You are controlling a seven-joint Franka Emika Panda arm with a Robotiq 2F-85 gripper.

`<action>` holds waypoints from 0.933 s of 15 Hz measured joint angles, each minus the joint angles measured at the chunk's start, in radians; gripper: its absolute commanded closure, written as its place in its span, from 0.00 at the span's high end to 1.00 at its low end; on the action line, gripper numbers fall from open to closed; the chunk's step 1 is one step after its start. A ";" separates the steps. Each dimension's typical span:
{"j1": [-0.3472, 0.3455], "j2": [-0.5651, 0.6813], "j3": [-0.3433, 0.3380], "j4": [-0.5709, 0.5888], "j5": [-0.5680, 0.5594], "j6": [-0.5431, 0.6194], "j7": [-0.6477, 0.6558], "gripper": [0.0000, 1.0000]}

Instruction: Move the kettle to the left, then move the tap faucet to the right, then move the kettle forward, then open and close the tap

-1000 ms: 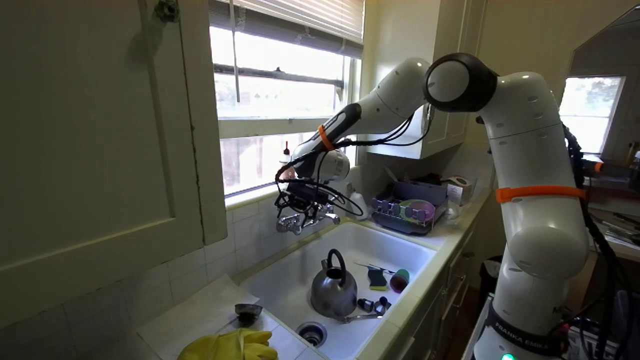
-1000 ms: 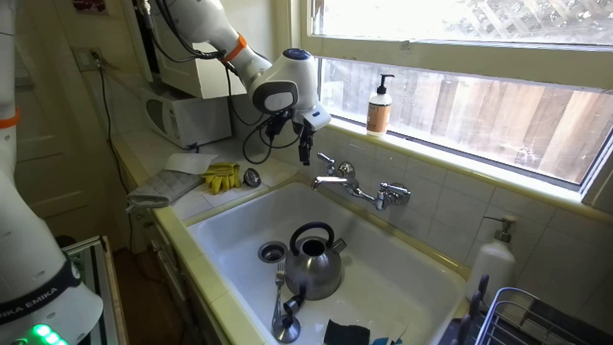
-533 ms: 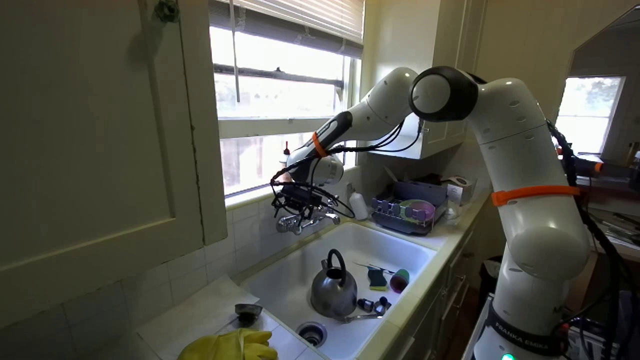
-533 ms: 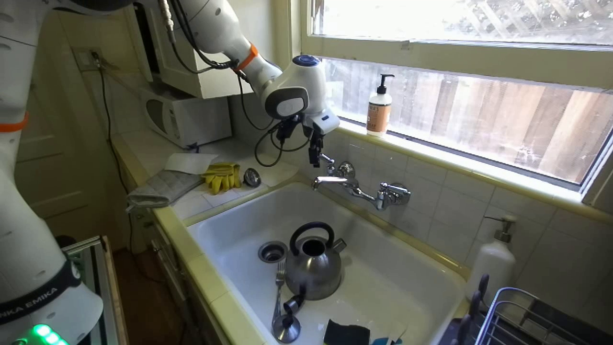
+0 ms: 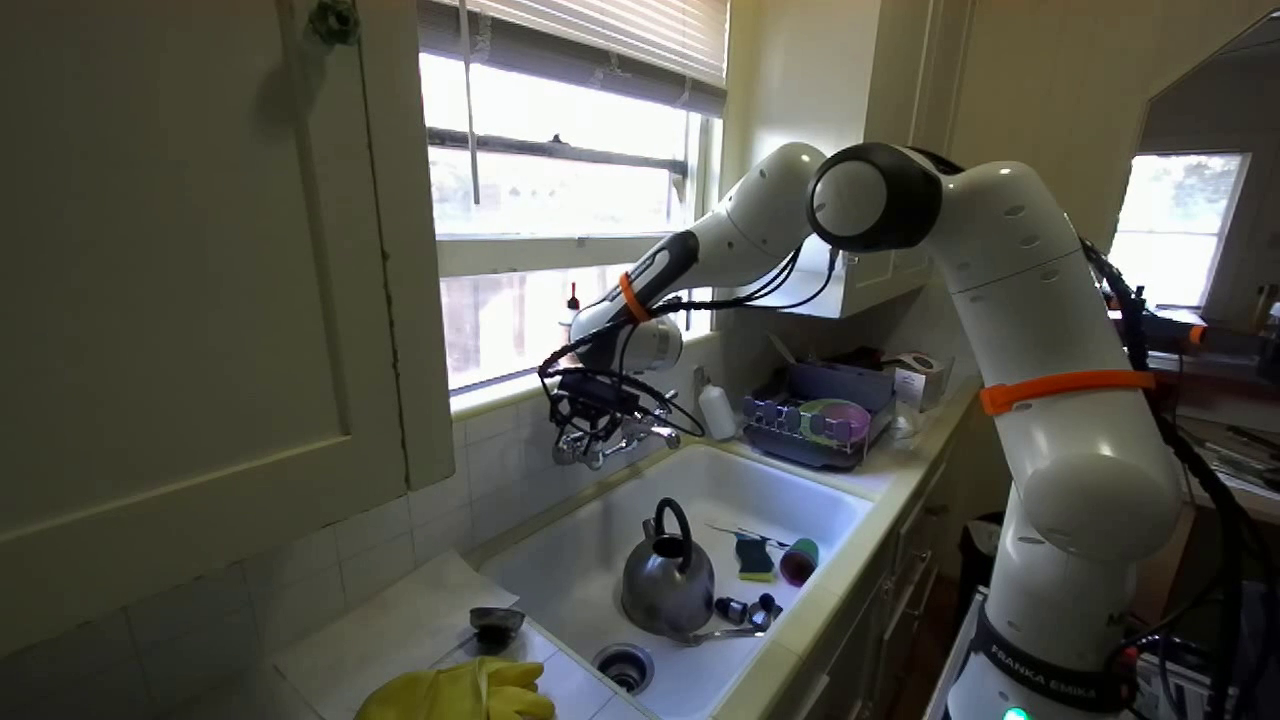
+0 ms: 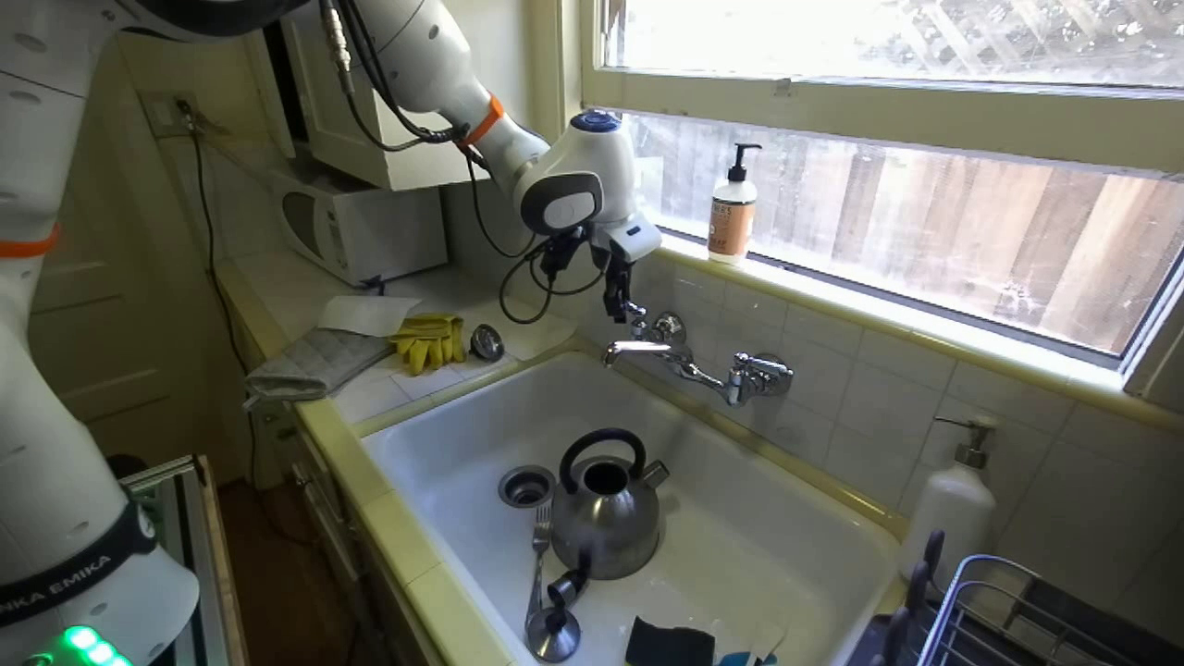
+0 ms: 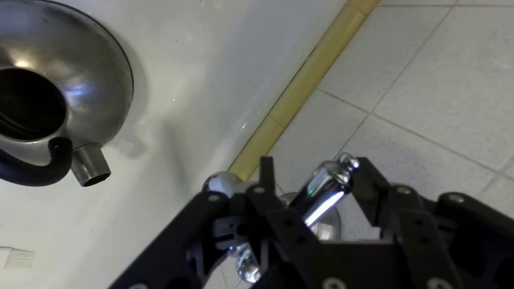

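The shiny grey kettle [image 6: 606, 532] sits upright in the sink, its dark handle arched over the open top; the wrist view shows part of the kettle [image 7: 100, 80] at left. Mounted on the wall tiles is the chrome tap faucet [image 6: 689, 367], partly behind cables in an exterior view. My gripper [image 6: 618, 319] hangs over its far knob handle. In the wrist view the gripper [image 7: 314, 160] is partly open around the chrome tap handle [image 7: 321, 194]. The handle's rounded tip is close against the right finger [image 7: 367, 186], and a gap shows beside the left finger [image 7: 267, 174].
Around the kettle the white sink [image 6: 758, 564] holds a fork [image 6: 536, 555], small metal parts and a sponge [image 5: 754, 556]. A soap bottle [image 6: 732, 217] stands on the sill above the tap. Yellow gloves [image 6: 430, 342] lie on the counter. A dish rack [image 5: 815, 420] stands beyond the sink.
The arm has reached forward and slightly down, bringing my gripper from beside the tap to its far knob handle. Kettle and tap have stayed where they were.
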 measured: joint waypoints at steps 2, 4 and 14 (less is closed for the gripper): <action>0.002 -0.001 -0.001 0.000 -0.014 -0.002 0.001 0.12; 0.006 -0.006 -0.003 -0.007 -0.027 -0.005 0.007 0.09; 0.039 -0.014 -0.032 -0.070 -0.118 -0.006 0.008 0.00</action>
